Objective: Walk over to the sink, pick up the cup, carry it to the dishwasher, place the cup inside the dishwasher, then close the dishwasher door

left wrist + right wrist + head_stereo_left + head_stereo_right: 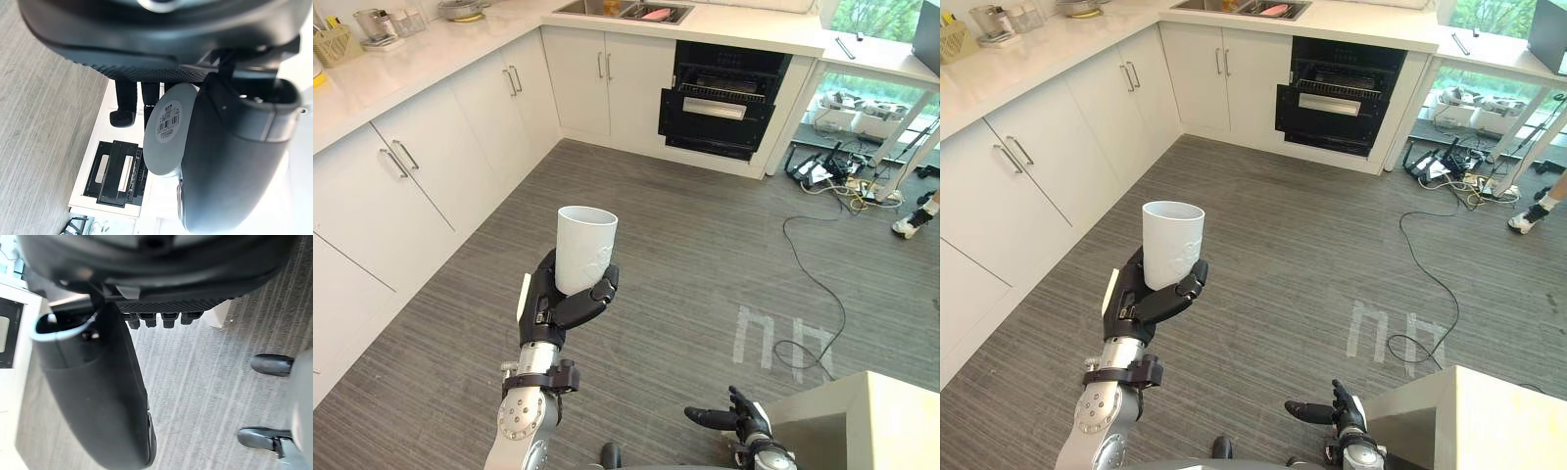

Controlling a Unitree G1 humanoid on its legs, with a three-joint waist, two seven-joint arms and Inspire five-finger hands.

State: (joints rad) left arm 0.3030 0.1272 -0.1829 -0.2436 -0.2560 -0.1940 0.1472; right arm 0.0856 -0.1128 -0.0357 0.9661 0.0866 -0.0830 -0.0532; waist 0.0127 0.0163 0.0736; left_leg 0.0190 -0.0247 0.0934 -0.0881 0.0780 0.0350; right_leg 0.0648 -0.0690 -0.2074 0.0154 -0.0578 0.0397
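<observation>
In the left eye view, the left robot hand (553,299) is curled round a white cup (584,250), held upright over the grey floor (685,264). It is well apart from the open dishwasher (720,103) under the table (744,24) that carries the sink (625,10), and the right robot hand (739,419) hangs low, stretched out and empty. The left wrist view shows the cup's round base wedged between thumb and palm, while the right wrist view shows straight fingers (168,319) over the floor, grasping nothing.
</observation>
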